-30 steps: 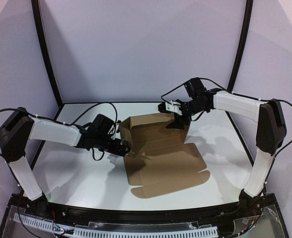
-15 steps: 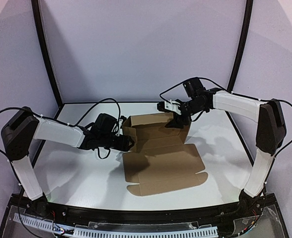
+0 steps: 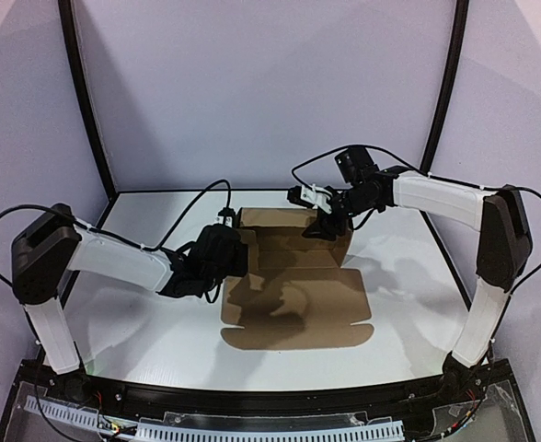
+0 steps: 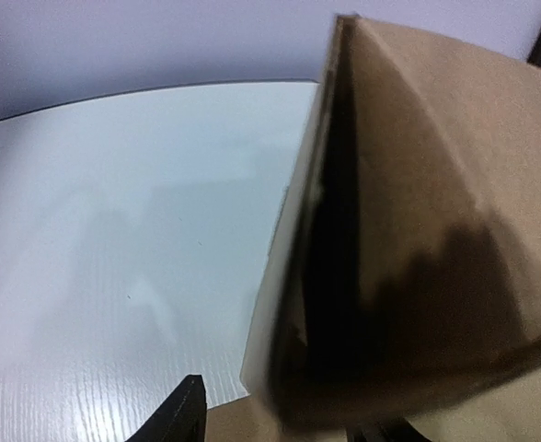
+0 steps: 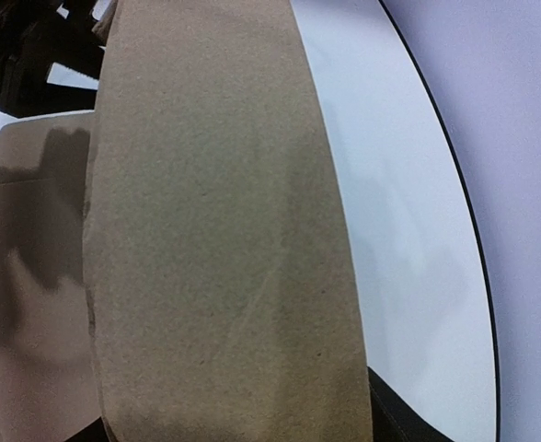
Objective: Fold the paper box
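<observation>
The paper box [image 3: 298,304] is brown cardboard in the middle of the white table [image 3: 132,322], with its back part raised and a flat panel spread toward me. My left gripper [image 3: 236,256] is at the box's left wall. In the left wrist view that wall [image 4: 436,184] stands edge-on between the jaws of my left gripper [image 4: 280,410]. The left fingertip [image 4: 183,410] is apart from the wall, with table showing in the gap. My right gripper [image 3: 326,226] is at the back right corner. There a cardboard panel [image 5: 215,230] covers the jaws, and a dark finger [image 5: 395,410] shows on each side of it.
Black curved frame posts [image 3: 82,92] [image 3: 445,83] rise at the back left and back right, in front of a plain backdrop. The table's black rim [image 5: 454,184] runs close behind the right gripper. Cables loop over both wrists.
My left arm has shifted a little right, at the box's left wall. The box has shifted slightly left and back. The right gripper has barely moved.
</observation>
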